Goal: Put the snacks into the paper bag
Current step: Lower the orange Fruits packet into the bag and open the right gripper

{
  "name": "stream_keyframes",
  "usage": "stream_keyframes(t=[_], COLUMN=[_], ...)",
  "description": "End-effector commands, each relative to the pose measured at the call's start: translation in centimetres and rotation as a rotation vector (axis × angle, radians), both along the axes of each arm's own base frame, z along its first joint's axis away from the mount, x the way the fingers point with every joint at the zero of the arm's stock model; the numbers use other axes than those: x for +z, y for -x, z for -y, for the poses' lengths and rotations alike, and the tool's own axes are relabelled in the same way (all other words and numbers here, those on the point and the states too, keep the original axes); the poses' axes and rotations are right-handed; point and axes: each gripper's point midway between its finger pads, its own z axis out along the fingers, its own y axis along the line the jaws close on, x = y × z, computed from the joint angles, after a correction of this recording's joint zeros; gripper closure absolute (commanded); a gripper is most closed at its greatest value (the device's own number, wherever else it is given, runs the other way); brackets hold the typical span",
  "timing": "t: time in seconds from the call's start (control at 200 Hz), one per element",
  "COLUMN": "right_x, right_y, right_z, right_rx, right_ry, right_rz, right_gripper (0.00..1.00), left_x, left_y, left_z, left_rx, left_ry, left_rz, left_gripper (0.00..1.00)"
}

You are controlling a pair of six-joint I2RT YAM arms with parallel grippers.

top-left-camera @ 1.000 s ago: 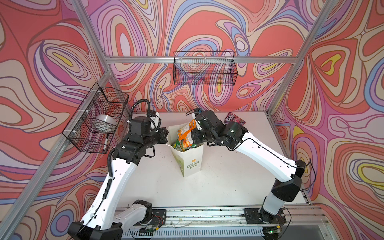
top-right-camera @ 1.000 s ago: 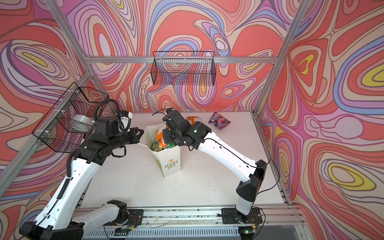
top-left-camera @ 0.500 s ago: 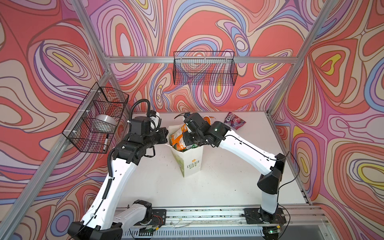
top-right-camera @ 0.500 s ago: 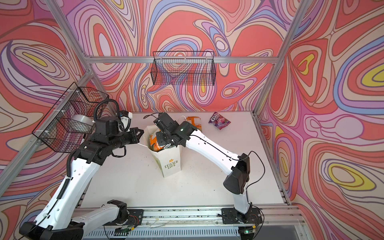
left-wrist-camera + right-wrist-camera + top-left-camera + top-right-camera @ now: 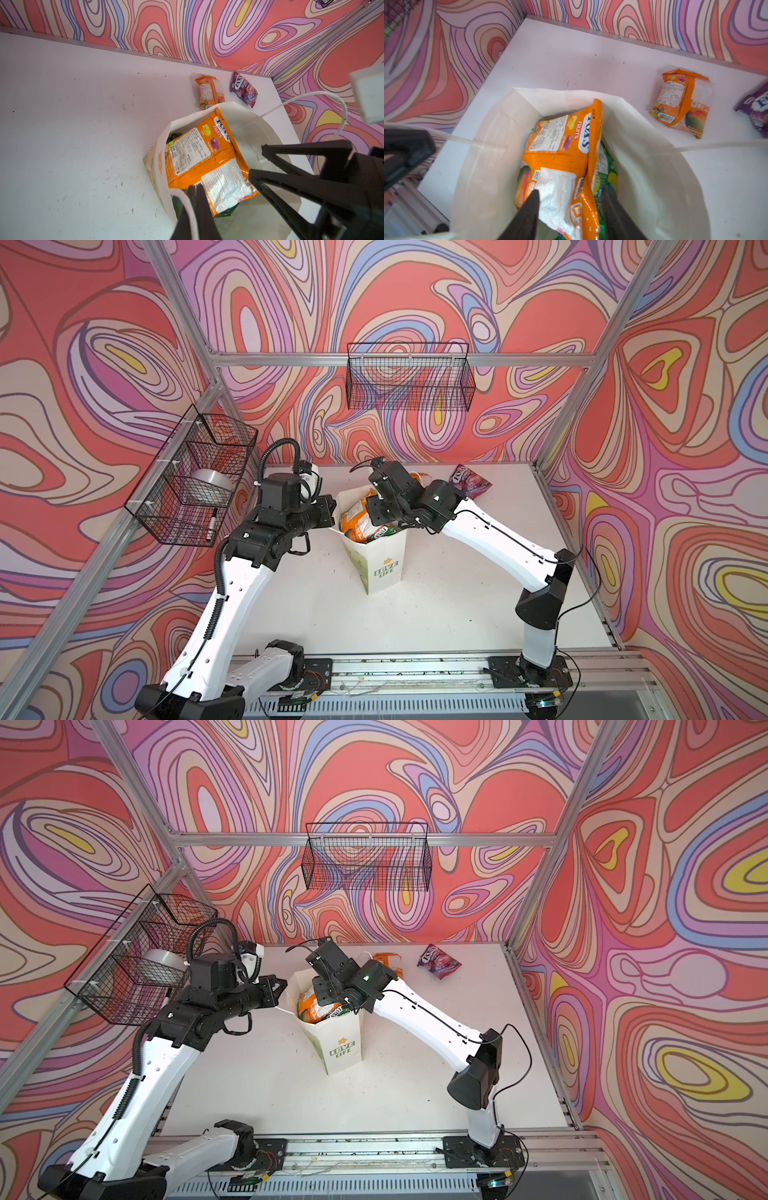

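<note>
**Top views.** A tall white paper bag (image 5: 380,568) lettered "LOVE LIFE" was seen standing upright on the white table (image 5: 457,593). Its mouth was open and filled with glossy pouches, with an orange pouch (image 5: 356,517) uppermost. The left gripper (image 5: 331,512) was positioned at the bag's left rim, and the right gripper (image 5: 378,514) over its mouth from the right. Behind the bag, toward the back wall, two more snacks were seen lying on the table. A second orange pouch (image 5: 386,963) lay just behind the bag, and a purple pouch (image 5: 469,485) lay farther to the bag's right, apart from it.

**Left wrist view.** The left gripper's fingers (image 5: 200,197) were pressed together on the bag's white cord handle (image 5: 184,197). The right gripper's fingers (image 5: 301,150) were spread apart over the bag's mouth, beside the uppermost pouch, which was lettered "FRUITS".

**Right wrist view.** The right gripper's fingers (image 5: 529,214) were held apart on either side of the orange pouch's near end. Whether they touched it could not be told. The pouch was slanted inside the bag on a green pouch (image 5: 607,166). The cord handle was stretched taut from the bag's rim to the left gripper.
</note>
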Motion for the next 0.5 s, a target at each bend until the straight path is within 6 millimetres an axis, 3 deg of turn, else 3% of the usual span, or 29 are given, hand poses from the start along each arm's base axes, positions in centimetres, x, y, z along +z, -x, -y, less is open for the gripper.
stream_keyframes(t=[0.0,0.05,0.225,0.406,0.496], right_x=[2.2,1.3,-2.3,-6.5,-8.3], right_y=[0.2,-0.1,-1.2,-3.5,-3.8], right_z=[-1.7,-2.3,-3.1,-1.1,-0.6], right_rx=[0.052,0.054,0.047,-0.035,-0.065], right_ry=[-0.074,-0.057,0.02,0.017,0.031], right_rz=[0.028,0.015,-0.041,-0.168,-0.219], right_gripper=[0.67,0.7,0.69,0.64,0.58], left_x=[1.4,1.4,1.3,1.6,1.8], left_y=[0.0,0.1,0.0,0.2,0.3], left_z=[-0.4,-0.4,-0.7,-0.7,-0.8], left_rx=[0.013,0.011,0.022,0.021,0.026], left_ry=[-0.001,-0.001,-0.012,-0.007,-0.009], left_rz=[0.052,0.055,0.055,0.064,0.069], left_gripper=[1.0,1.0,1.0,1.0,1.0])
